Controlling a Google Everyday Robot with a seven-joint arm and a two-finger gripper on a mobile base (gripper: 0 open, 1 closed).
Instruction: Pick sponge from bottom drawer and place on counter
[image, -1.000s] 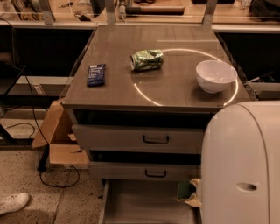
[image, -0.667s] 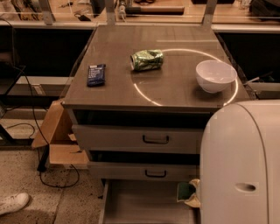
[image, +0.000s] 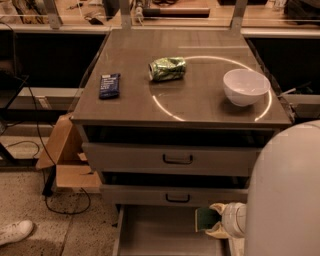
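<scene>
**Sponge in the jaws, bench next**

The sponge (image: 205, 219) hangs on edge over the right side of the open bottom drawer (image: 150, 235), pinched in the jaws of the gripper (image: 216, 226). Its dark green face shows, with yellowish foam behind. Best raise it straight up, clear of both upper drawer fronts (image: 170, 159), before swinging to the bench (image: 200, 102).
</scene>
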